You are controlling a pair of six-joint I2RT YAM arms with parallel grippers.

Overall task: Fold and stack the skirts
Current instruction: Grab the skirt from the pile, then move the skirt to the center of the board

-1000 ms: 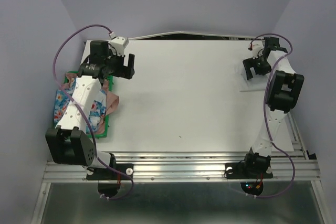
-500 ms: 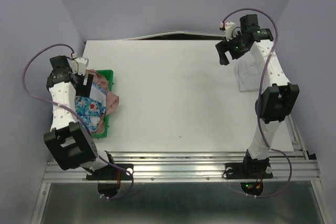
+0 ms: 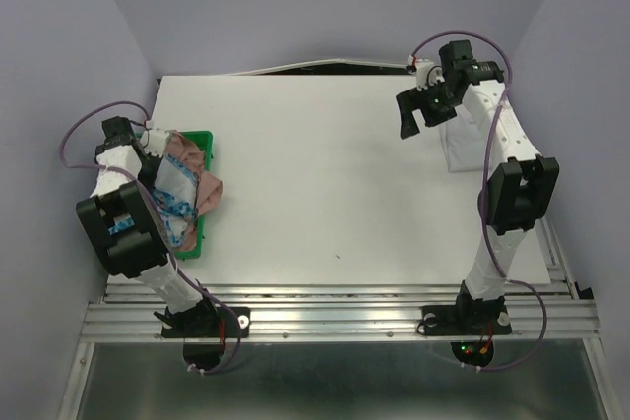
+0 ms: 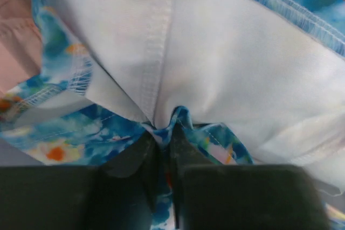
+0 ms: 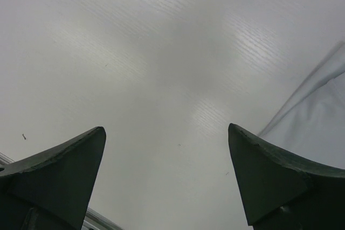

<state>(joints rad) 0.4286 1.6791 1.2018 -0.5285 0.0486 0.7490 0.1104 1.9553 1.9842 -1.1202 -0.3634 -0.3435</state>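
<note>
left pincer [image 4: 164,146]: nearly closed, fingers [image 4: 126,168] pinching a bunched fold of the blue floral skirt [image 4: 75,127] right at the tips. the fold sits between the jaws, and blue print shows in the narrow gap. just ahead of the tips the cloth fans out pale white with a stitched seam. it looks like the same skirt's inner face, but i can't tell for sure. the blue hem edge runs past it, further ahead and to one side.

from the top view this pincer is down in the cloth pile on the green tray [image 3: 205,137]. the pink skirt [image 3: 200,166] is crumpled right beside it on the side toward the bench [image 3: 325,174] middle, spilling over the tray rim. the rest of the blue skirt trails back under the arm.

right pincer [image 5: 166,129]: jaws fully apart, holding nothing, raised off the bench with bare surface beneath. the white skirt [image 5: 318,114] lies flat on the bench off to one side of it, just beyond one fingertip, not touching.
</note>
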